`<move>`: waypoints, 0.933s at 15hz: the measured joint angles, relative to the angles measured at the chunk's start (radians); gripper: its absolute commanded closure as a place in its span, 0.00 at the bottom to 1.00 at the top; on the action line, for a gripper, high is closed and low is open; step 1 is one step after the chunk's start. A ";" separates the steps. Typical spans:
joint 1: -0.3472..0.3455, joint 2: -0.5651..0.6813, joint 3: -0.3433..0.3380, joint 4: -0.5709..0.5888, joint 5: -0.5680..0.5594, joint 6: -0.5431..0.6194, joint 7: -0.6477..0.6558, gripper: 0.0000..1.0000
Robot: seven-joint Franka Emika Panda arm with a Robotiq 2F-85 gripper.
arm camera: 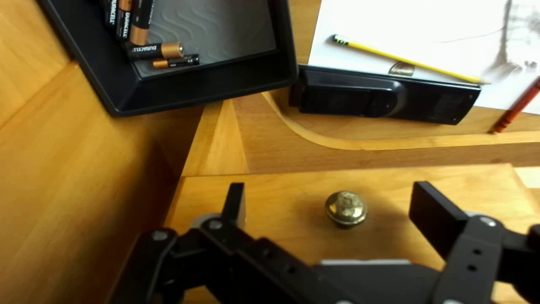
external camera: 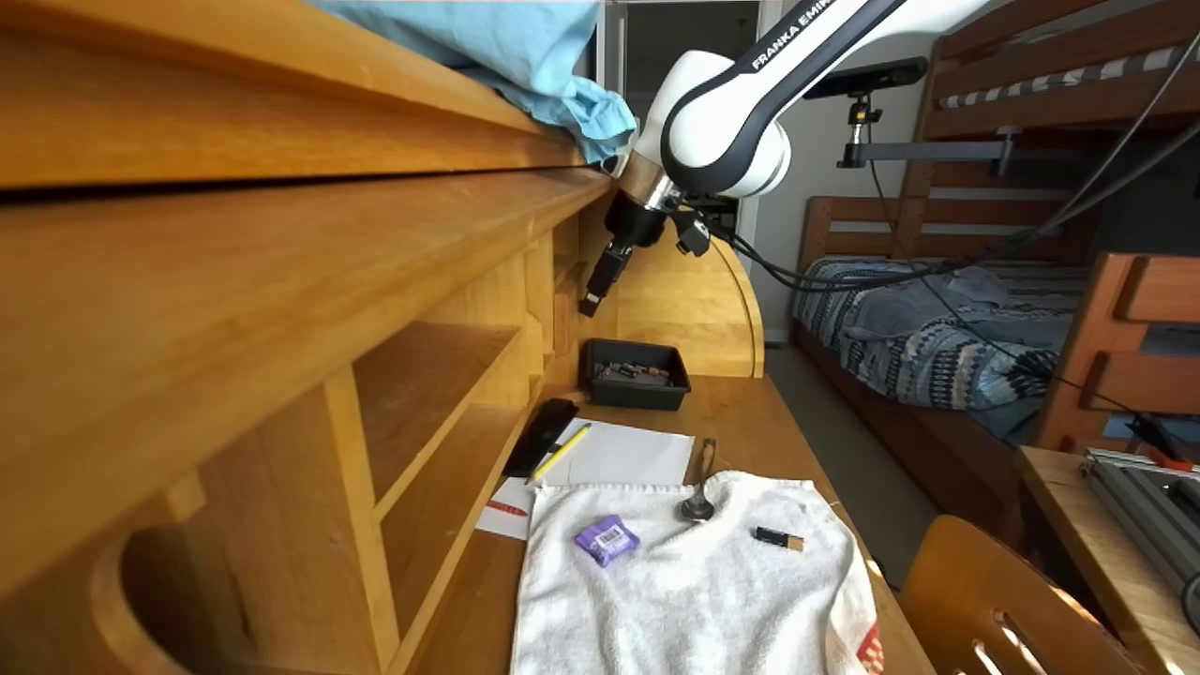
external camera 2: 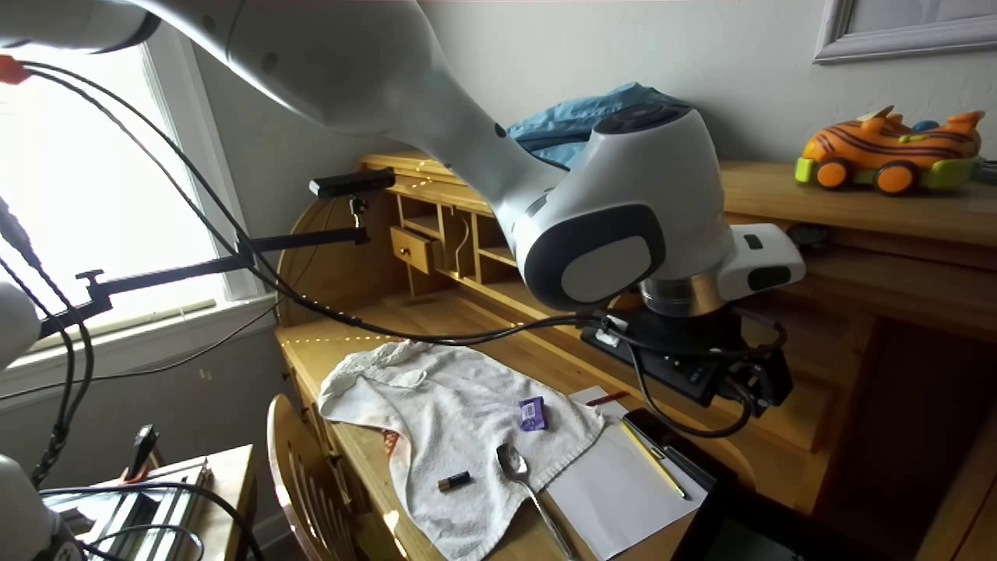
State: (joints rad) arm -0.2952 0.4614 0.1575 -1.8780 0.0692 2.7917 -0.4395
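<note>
Golden knob (arm camera: 346,208), wooden panel (arm camera: 289,213) partly behind spread gripper (arm camera: 328,202)

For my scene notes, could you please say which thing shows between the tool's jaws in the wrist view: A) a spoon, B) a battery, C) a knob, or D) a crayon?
C: the knob shows between the open jaws of the tool, touching neither.

The window (external camera 2: 86,199) glares white at upper left in an exterior view, a pale wall (external camera 2: 740,54) along the top; in an exterior view, a wooden bunk bed (external camera: 881,414) stands at right, beside grey floor (external camera: 848,459), with a chair (external camera: 956,567) at lower right
</note>
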 measured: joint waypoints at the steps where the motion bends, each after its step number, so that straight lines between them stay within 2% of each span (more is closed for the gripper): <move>1: -0.003 -0.005 0.005 0.003 0.006 -0.033 0.000 0.00; 4: 0.006 -0.021 -0.006 0.019 0.006 -0.146 0.000 0.00; 9: 0.078 -0.070 -0.080 0.034 -0.016 -0.376 0.025 0.00; 14: 0.180 -0.118 -0.143 0.025 -0.111 -0.491 0.161 0.00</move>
State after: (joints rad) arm -0.1156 0.3434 0.0143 -1.8526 -0.0420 2.3008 -0.2783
